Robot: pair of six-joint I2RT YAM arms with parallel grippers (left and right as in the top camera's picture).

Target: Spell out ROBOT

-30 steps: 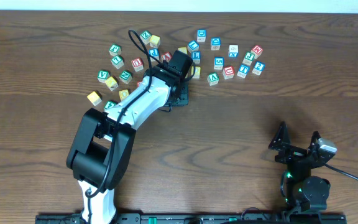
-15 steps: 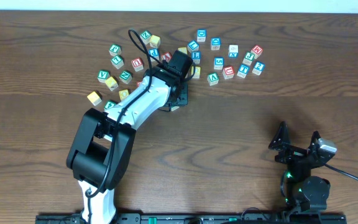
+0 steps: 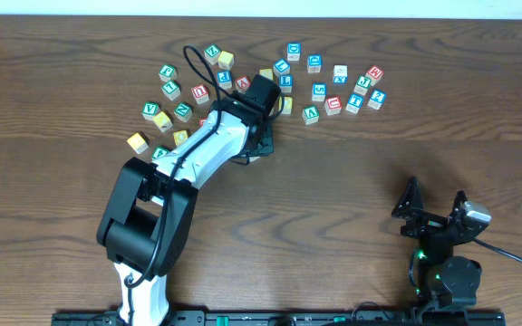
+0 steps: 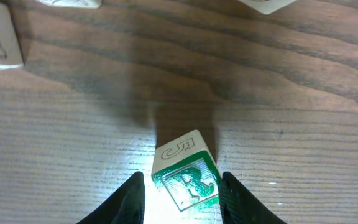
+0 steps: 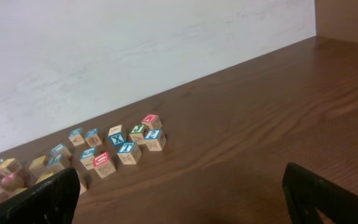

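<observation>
Left claw is low over the worktop, fingers narrowly parted either side of the cube with the green picture, near the scattered cubes. Cube sits skewed; cannot tell if pinched. Best square it between the fingers before closing. Right claw wide open, empty, well apart.

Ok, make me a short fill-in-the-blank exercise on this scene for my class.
1. The cube between the fingers of the left gripper shows a green ___.
2. The right gripper stands ___, with nothing between its fingers.
3. The table is made of ___.
Missing words: picture; open; wood.
</observation>
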